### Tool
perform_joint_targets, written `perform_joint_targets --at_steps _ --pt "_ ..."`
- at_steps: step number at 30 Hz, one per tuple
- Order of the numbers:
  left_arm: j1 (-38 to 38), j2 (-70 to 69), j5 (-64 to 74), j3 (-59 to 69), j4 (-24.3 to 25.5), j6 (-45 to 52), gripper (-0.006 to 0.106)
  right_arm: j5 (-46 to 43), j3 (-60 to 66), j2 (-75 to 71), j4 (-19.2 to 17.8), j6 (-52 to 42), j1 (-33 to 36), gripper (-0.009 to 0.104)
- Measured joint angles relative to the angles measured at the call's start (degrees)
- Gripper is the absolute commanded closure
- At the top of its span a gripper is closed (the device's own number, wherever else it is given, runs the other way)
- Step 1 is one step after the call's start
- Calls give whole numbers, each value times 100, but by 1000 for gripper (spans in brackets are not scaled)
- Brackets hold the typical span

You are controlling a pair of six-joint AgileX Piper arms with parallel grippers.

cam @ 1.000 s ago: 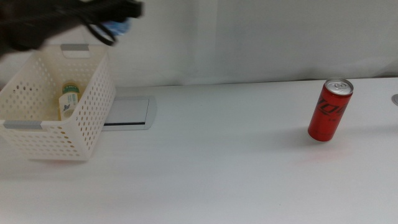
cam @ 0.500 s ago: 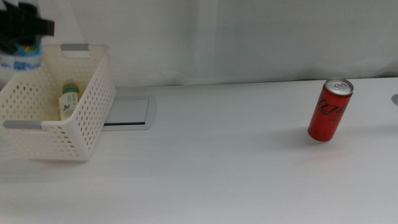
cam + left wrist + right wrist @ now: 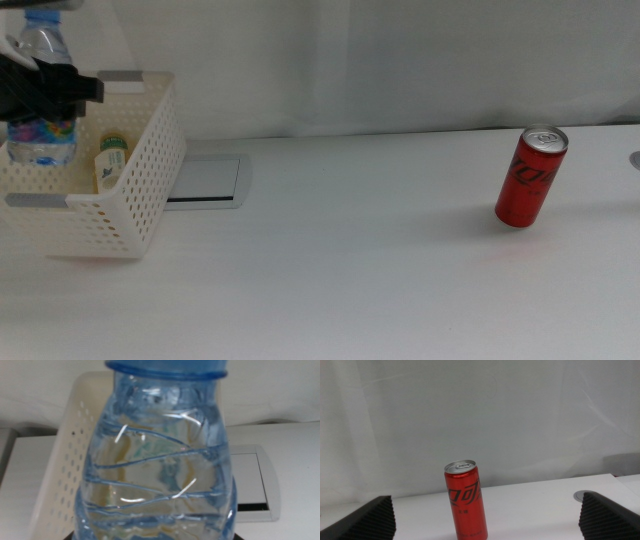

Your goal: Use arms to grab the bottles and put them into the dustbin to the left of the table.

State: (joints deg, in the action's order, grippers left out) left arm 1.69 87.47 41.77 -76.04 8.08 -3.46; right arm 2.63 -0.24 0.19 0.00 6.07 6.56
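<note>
My left gripper point(image 3: 45, 88) is shut on the clear bottle with a blue cap point(image 3: 40, 105), holding it upright over the left part of the white perforated dustbin point(image 3: 140, 190). That bottle point(image 3: 160, 460) fills the left wrist view, with the dustbin's wall point(image 3: 65, 475) behind it. A yellow-liquid bottle with a green label point(image 3: 110, 160) lies inside the dustbin. The red soda can point(image 3: 530, 177) stands upright at the table's right. My right gripper point(image 3: 487, 505) is open and faces the can point(image 3: 466, 502) from a short way off. It is out of the middle view.
A grey inset panel point(image 3: 205, 180) lies in the white tabletop point(image 3: 330, 260) just right of the dustbin. A small round grommet point(image 3: 635, 158) sits at the far right edge, seen too as a grommet point(image 3: 586, 495) beside the can. A white wall backs the table.
The left arm carried the clear bottle leftward from above the dustbin's back rim, then lowered it over the dustbin. The can and the yellow bottle have not moved.
</note>
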Motion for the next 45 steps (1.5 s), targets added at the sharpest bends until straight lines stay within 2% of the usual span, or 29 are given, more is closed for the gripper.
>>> perform_joint_targets --at_steps 7,15,26,28,29,33,38,45 --pt "237 658 -590 0 -208 -119 103 0 0 0 0 0 0 -8" --pt "363 1574 -600 -182 -357 -107 103 0 0 0 0 0 0 -8" --pt "363 1760 -992 -218 -395 -86 103 0 0 0 0 -24 0 -8" --pt "363 1760 -1076 -218 -395 -86 101 0 0 0 0 -24 0 -8" --pt "363 1760 -1099 -227 -395 -86 98 0 0 0 0 -24 0 -8" --pt "363 1826 -1107 -263 -384 -86 73 0 0 0 0 -14 0 -8" --pt "363 1942 -1084 -261 -385 -119 37 0 0 0 0 -14 0 -8" --pt "363 1931 -1225 -287 -385 -293 8 0 0 0 0 4 0 -8"
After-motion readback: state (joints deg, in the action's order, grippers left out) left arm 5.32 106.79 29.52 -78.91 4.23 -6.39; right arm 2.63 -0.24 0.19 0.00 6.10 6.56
